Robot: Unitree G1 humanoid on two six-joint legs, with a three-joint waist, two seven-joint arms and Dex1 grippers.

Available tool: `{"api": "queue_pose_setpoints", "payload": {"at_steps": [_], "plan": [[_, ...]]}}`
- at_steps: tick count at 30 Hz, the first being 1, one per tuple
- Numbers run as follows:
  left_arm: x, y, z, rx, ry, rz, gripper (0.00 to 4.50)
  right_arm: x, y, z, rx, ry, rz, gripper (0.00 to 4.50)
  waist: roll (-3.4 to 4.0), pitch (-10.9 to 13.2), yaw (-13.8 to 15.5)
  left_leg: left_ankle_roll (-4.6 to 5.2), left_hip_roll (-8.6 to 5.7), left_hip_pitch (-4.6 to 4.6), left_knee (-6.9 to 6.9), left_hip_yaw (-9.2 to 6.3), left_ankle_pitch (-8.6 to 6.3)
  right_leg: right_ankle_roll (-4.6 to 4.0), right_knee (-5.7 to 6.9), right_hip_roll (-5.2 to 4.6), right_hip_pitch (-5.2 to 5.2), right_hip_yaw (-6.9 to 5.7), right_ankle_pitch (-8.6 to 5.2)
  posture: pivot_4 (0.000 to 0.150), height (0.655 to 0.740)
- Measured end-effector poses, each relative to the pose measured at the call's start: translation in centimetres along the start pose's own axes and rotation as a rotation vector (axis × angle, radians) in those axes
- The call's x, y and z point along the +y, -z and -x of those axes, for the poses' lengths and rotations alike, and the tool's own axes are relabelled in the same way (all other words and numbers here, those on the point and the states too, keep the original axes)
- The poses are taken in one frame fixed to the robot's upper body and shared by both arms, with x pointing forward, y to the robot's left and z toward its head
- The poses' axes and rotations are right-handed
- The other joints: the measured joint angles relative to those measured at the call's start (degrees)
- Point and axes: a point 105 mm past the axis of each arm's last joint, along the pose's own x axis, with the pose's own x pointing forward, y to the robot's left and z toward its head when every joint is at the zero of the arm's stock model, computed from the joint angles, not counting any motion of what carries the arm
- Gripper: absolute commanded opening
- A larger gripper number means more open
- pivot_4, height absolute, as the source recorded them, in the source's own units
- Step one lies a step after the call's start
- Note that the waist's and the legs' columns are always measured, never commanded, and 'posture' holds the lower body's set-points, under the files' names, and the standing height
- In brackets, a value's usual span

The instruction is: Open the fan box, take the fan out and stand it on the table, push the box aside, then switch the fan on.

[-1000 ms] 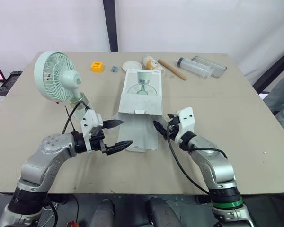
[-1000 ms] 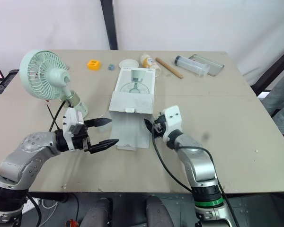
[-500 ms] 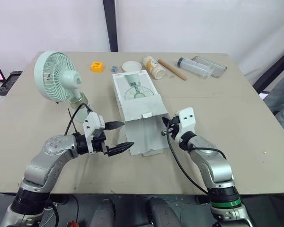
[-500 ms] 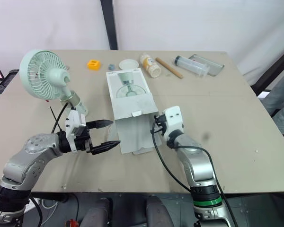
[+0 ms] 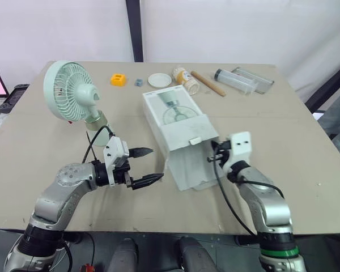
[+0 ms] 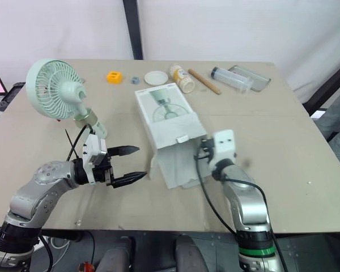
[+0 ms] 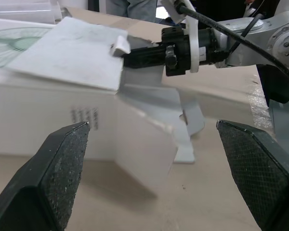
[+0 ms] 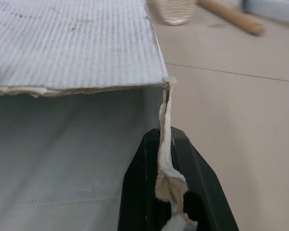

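The mint-green fan (image 5: 68, 92) stood upright on its base at the left rear of the surface (image 5: 283, 130), its grille facing away from the centre of the surface. The white fan box (image 5: 178, 119) lay on its side across the middle, set at an angle, with its printed top panel up and its open end and loose flaps toward the robot. The right pincer (image 5: 214, 154) was pinching the box's right side wall at the open end; in the right wrist view a frayed cardboard edge ran between the two black fingers. The left pincer (image 5: 156, 164) hovered low just beside the left of the box's open end, fingers spread wide and apart from the cardboard. Along the far edge lay an orange block (image 5: 118, 79), a white round lid (image 5: 158, 80), a tipped jar (image 5: 186, 79), a wooden stick (image 5: 207, 83) and a clear tube (image 5: 235, 80).
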Motion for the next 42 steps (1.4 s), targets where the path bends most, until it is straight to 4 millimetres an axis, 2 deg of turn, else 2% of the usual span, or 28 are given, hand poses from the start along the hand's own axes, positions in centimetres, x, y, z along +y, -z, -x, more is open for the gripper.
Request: {"api": "queue_pose_setpoints", "payload": {"at_steps": [1, 3, 8, 13, 16, 22, 32, 35, 38, 40, 42], "plan": [[0.0, 0.0, 0.0, -0.004, 0.002, -0.001, 4.5, -0.6, -0.1, 0.1, -0.004, 0.029, -0.003, 0.03, 0.0, 0.0, 0.0, 0.0, 0.0, 0.0, 0.0, 0.0, 0.0, 0.0, 0.0, 0.0, 0.0, 0.0, 0.0, 0.15, 0.74], [0.0, -0.4, -0.2, -0.021, 0.013, -0.017, 4.5, -3.0, -0.1, 1.0, -0.003, 0.163, -0.028, 0.03, 0.0, 0.0, 0.0, 0.0, 0.01, 0.01, -0.01, 0.0, 0.0, -0.01, 0.0, 0.02, 0.0, 0.0, 0.0, 0.15, 0.74], [-0.2, -1.0, -0.6, -0.049, 0.044, -0.05, 4.5, -8.3, 1.0, 3.3, 0.038, 0.461, -0.092, 0.03, 0.02, -0.01, 0.01, 0.0, -0.01, 0.0, -0.03, 0.02, 0.0, -0.01, 0.0, 0.0, 0.0, 0.03, -0.01, 0.15, 0.74], [-0.5, -0.8, -1.2, -0.055, 0.073, -0.038, 4.5, -12.0, 1.1, 5.6, 0.041, 0.665, -0.1, 0.03, 0.06, -0.02, -0.12, 0.01, 0.0, 0.03, -0.04, 0.04, 0.0, -0.02, 0.0, 0.01, 0.0, 0.04, 0.0, 0.15, 0.74], [-0.6, -1.0, -1.4, -0.059, 0.087, -0.047, 4.5, -12.7, 1.3, 5.8, 0.048, 0.7, -0.113, 0.03, 0.06, -0.02, -0.14, 0.01, 0.0, 0.03, -0.05, 0.05, 0.0, -0.02, 0.0, 0.01, 0.0, 0.05, -0.01, 0.15, 0.74], [-1.1, -1.6, -2.1, -0.08, 0.136, -0.071, 4.5, -12.8, 1.5, 4.3, 0.054, 0.643, -0.117, 0.03, 0.11, -0.05, -0.16, 0.02, 0.0, 0.05, -0.09, 0.08, 0.0, -0.03, 0.0, 0.02, 0.0, 0.07, -0.03, 0.15, 0.74], [-1.5, -2.3, -2.6, -0.12, 0.182, -0.044, 4.5, -13.0, 1.7, 4.3, 0.056, 0.625, -0.099, 0.03, 0.12, -0.05, -0.15, 0.02, -0.01, 0.04, -0.09, 0.08, 0.0, -0.02, 0.0, 0.0, 0.0, 0.08, -0.04, 0.15, 0.74], [-1.6, -2.4, -2.6, -0.124, 0.185, -0.038, 4.5, -12.7, 1.7, 4.2, 0.049, 0.596, -0.11, 0.88, 0.12, -0.05, -0.16, 0.02, -0.01, 0.05, -0.09, 0.08, 0.0, -0.02, 0.0, 0.01, 0.0, 0.08, -0.04, 0.15, 0.74], [-1.6, -2.4, -2.6, -0.123, 0.185, -0.04, 4.5, -12.2, 1.6, 4.3, 0.046, 0.557, -0.087, 2.29, 0.14, -0.04, -0.15, 0.02, -0.01, 0.04, -0.08, 0.08, 0.0, -0.01, 0.0, 0.0, 0.0, 0.08, -0.04, 0.15, 0.74], [-1.5, -2.4, -2.7, -0.122, 0.185, -0.044, 4.5, -12.0, 1.2, 4.4, 0.033, 0.543, -0.071, 3.0, 0.14, -0.04, -0.14, 0.02, -0.01, 0.04, -0.08, 0.08, 0.0, -0.01, 0.0, 0.01, 0.0, 0.08, -0.04, 0.15, 0.74], [-1.5, -2.5, -2.7, -0.119, 0.186, -0.053, 4.5, -11.9, 0.6, 4.6, 0.021, 0.539, -0.053, 3.91, 0.15, -0.05, -0.13, 0.02, -0.01, 0.04, -0.09, 0.08, 0.0, -0.01, 0.0, 0.01, 0.0, 0.07, -0.04, 0.15, 0.74]]}}
